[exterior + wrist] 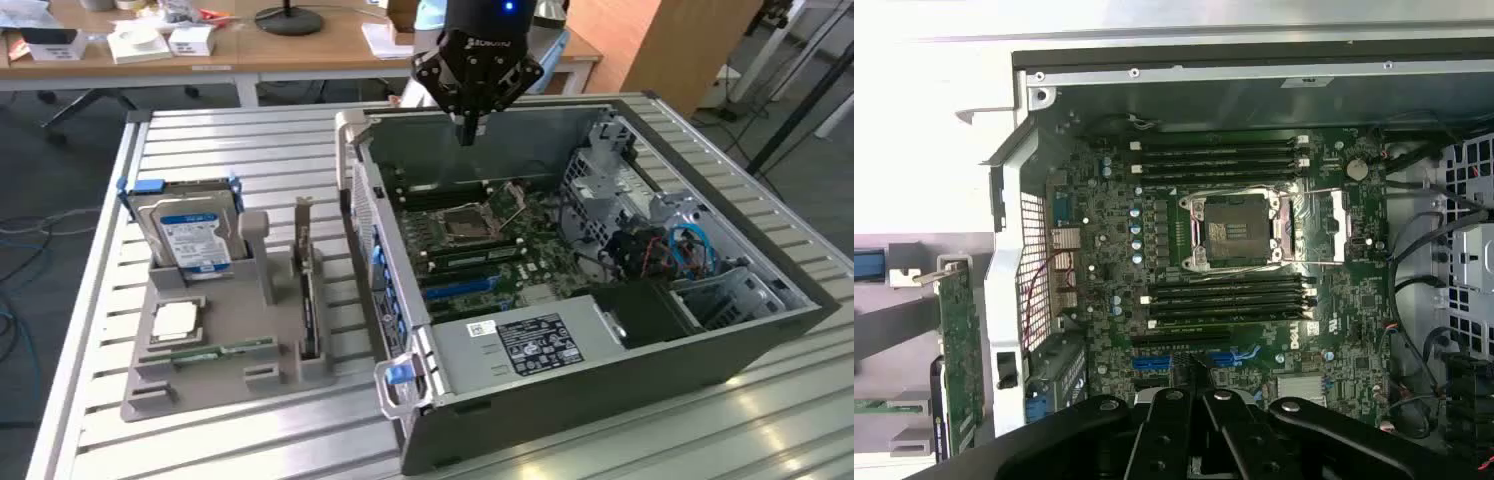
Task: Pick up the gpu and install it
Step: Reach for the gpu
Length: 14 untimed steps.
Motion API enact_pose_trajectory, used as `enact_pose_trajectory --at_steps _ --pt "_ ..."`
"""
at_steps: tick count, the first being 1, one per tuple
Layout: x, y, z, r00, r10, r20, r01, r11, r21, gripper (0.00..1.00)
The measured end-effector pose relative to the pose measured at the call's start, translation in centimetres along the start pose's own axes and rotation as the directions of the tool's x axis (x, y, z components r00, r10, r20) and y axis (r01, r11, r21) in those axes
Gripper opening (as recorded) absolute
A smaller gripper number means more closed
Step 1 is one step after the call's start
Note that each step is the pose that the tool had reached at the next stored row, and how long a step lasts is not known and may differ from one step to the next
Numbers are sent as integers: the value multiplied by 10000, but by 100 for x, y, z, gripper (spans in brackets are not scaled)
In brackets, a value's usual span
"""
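Hovering over the open computer case (747, 335), my gripper (467, 135) has its fingers pressed together and carries nothing. The gpu (307, 295) stands on edge in a grey holder (214, 395) outside the case, well apart from my fingertips and lower than them, toward the exterior view's left. The case's side wall (367, 250) rises between me and the card. Directly beneath me lies the motherboard (1254, 250) with its bare processor socket (1234, 230). Beyond the gpu, farther from me, a hard drive (196, 235) with a blue-white label stands in the same holder. White Dell lettering (1309, 328) marks the board; the power supply's label (534, 340) is too small to read.
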<state>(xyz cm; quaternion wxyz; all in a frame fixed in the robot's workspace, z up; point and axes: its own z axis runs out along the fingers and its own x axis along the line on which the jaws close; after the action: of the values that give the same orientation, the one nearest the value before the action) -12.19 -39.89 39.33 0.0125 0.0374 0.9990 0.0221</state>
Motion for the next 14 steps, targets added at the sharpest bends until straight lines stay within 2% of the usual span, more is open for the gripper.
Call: enact_pose_trajectory --at_steps 14 --pt "19 -2 0 10000 1 1 -1 10000 -2 10"
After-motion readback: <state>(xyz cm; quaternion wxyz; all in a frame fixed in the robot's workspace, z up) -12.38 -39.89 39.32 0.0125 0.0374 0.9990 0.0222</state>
